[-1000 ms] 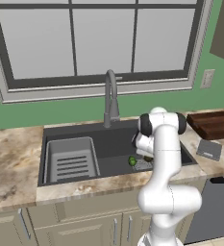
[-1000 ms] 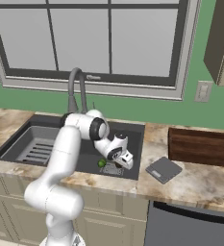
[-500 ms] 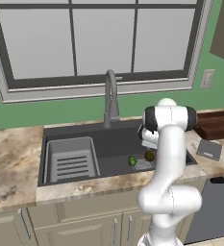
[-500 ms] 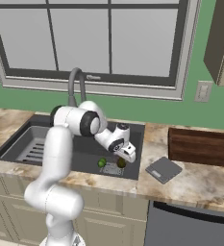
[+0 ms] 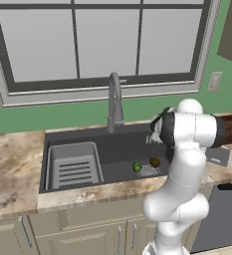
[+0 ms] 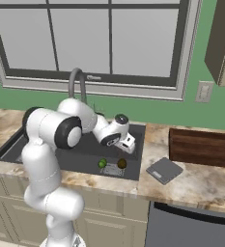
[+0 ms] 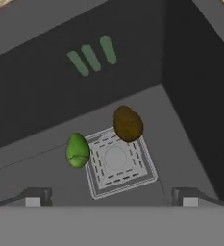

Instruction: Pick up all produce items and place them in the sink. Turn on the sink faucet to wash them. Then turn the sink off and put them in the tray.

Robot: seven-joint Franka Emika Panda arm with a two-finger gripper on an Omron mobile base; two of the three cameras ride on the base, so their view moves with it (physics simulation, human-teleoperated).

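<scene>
Hand view is showing three green marks point(image 7: 92, 56) on the sink point(image 7: 46, 96) wall; two produce items are lying at the drain grate point(image 7: 118, 161): green one point(image 7: 78, 150), brown one point(image 7: 128, 124); fingers point(image 7: 32, 197) are standing wide, holding nothing.

Green wall point(image 5: 48, 117) behind a large window point(image 5: 105, 42) (grey-framed), marble counter point(image 5: 10, 164).

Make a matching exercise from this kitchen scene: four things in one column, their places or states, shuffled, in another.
Things:
1. bright green round produce item
2. dark brown round produce item
3. dark reddish-brown wooden tray
4. gripper

Places or states:
A. on the counter, nothing in it
B. open, above the drain grate
C. in the sink, at the grate's corner
D. in the sink, beside the grate's edge

Pairs: 1-D, 2-C, 3-A, 4-B
</scene>
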